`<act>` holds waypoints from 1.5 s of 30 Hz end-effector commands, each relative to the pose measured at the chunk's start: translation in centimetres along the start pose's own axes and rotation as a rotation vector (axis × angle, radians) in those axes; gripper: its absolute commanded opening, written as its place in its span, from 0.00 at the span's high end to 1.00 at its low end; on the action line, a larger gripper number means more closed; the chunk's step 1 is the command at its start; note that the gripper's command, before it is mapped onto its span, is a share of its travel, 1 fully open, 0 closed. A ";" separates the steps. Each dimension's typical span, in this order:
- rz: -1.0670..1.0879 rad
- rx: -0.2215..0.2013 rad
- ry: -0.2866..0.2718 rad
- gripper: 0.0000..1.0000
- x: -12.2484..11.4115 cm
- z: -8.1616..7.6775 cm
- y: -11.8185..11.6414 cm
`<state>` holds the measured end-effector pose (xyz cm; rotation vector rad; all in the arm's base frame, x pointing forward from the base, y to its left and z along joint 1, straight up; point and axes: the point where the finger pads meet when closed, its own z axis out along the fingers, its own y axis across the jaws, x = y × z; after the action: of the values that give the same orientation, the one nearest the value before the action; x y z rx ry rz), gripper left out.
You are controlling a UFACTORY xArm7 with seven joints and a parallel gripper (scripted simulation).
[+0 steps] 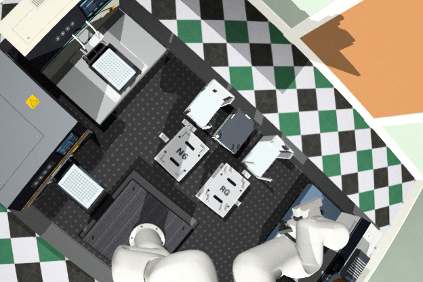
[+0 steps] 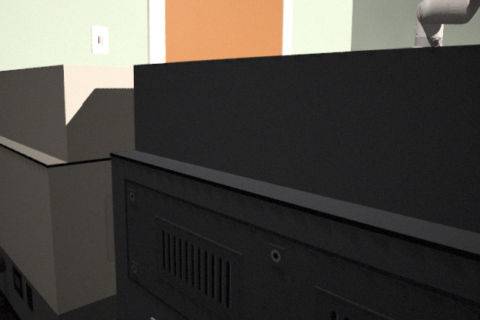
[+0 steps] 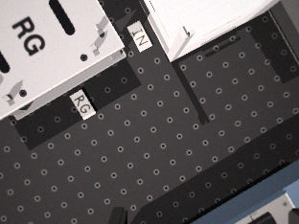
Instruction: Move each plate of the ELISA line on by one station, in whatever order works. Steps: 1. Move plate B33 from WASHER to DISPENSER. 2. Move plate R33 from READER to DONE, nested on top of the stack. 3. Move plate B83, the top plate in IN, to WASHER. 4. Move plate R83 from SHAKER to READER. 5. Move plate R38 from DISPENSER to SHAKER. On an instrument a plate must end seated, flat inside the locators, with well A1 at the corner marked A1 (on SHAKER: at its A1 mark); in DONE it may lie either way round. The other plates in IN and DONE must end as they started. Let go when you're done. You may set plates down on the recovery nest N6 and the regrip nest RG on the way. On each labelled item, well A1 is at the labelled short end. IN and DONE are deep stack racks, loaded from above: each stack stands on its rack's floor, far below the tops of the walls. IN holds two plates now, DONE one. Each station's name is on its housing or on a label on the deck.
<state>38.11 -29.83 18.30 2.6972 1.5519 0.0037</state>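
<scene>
My gripper (image 1: 289, 226) is open and empty. It hangs over the deck at the edge of the blue instrument (image 1: 309, 194) (image 3: 261, 203) at the lower right, and my arm hides most of that station. In the wrist view only one dark fingertip shows at the bottom edge. The IN rack (image 1: 264, 154) (image 3: 206, 21) with a white plate inside stands just beyond, with its IN label (image 3: 140, 36). A white plate (image 1: 113, 68) sits on the cream instrument at the upper left. Another white plate (image 1: 80, 186) sits on the grey instrument's tray. No plate labels are readable.
The RG nest (image 1: 224, 190) (image 3: 43, 43) and the N6 nest (image 1: 181, 154) stand bare mid-deck. A second white rack (image 1: 208, 103) and the dark shaker block (image 1: 234, 130) stand behind them. A dark raised panel (image 1: 136, 210) lies by my base. The exterior view shows only instrument backs and my arm (image 2: 441, 10).
</scene>
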 end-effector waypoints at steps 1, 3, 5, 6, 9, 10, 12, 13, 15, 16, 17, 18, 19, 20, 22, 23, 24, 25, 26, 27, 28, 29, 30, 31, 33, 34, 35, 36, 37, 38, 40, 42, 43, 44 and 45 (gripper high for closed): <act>-0.144 0.018 0.011 0.00 -1.1 -0.2 0.9; -0.144 0.018 0.011 0.00 -1.7 -0.2 1.3; -0.144 0.018 0.011 0.00 -2.2 -0.2 1.7; -0.144 0.018 0.011 0.00 -2.5 -0.2 1.9; -0.144 0.018 0.011 0.00 -3.3 -0.1 2.5; -0.144 0.018 0.011 0.00 -3.6 -0.1 2.7; -0.144 0.018 0.011 0.00 -3.8 -0.1 2.9; -0.144 0.018 0.011 0.00 -3.8 -0.1 2.9; -0.184 0.017 0.011 0.00 -4.4 -0.1 3.3; -0.224 0.017 0.011 0.00 -4.7 -0.1 3.4; -0.264 0.017 0.012 0.00 -4.9 -0.1 3.6; -0.304 0.017 0.012 0.00 -5.2 -0.1 3.8; -0.340 0.016 0.012 0.00 -5.5 -0.1 4.0; -0.340 0.016 0.012 0.00 -5.8 -0.1 4.2; -0.340 0.016 0.012 0.00 -6.3 -0.1 4.6; -0.340 0.016 0.012 0.00 -6.6 -0.1 4.7; -0.340 0.016 0.012 0.00 -6.9 -0.1 4.9; -0.340 0.016 0.012 0.00 -7.2 -0.1 5.1; -0.340 0.016 0.012 0.00 -7.4 -0.1 5.3; -0.340 0.016 0.012 0.00 -7.7 -0.1 5.5; -0.340 0.016 0.012 0.00 -8.0 -0.1 5.7; -0.340 0.016 0.012 0.00 -8.0 -0.1 5.7; -0.340 0.016 0.012 0.00 -8.0 -0.1 5.7; -0.340 0.016 0.012 0.00 -8.3 -0.1 5.9; -0.340 0.016 0.012 0.00 -8.8 0.0 6.2; -0.340 0.016 0.012 0.00 -9.1 0.0 6.4; -0.340 0.016 0.012 0.00 -9.4 0.0 6.6; -0.380 0.016 0.012 0.00 -9.7 0.0 6.8; -0.420 0.016 0.012 0.00 -9.9 0.0 7.0; -0.460 0.016 0.013 0.00 -10.2 0.0 7.2; -0.535 0.015 0.013 0.00 -10.8 0.0 7.5; -0.535 0.015 0.013 0.00 -11.3 0.0 7.9; -0.535 0.015 0.013 0.00 -11.6 0.0 8.1; -0.535 0.015 0.013 0.00 -11.9 0.0 8.3; -0.535 0.015 0.013 0.00 -12.1 0.0 8.5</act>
<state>39.15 -43.75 18.41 2.2114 2.2187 -0.0059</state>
